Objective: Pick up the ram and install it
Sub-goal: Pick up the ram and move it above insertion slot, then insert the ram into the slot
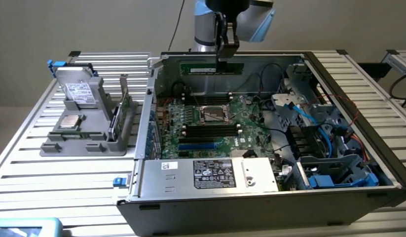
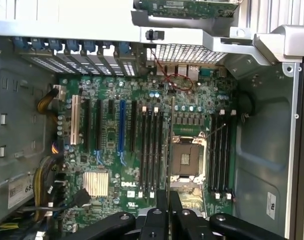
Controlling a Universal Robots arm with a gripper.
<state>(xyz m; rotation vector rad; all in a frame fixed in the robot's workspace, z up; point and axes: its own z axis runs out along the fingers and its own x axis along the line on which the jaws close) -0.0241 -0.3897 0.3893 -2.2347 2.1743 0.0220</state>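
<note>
Exterior view's left: grey plastic parts tray [image 1: 84, 143] on slatted metal desk [image 1: 31, 168]. Centre: thin green ram stick [image 1: 203, 69] aloft over open dark computer case [image 1: 255, 207], pinched at top edge by narrow hand [image 1: 227, 59]. Step judged: carry to slot, stick not yet seated. You need stick edge parallel over free long black memory slot [image 2: 152, 150].

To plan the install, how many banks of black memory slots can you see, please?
2: one bank beside the processor socket, the other bank on its opposite side. The held ram may hide a slot.
</note>
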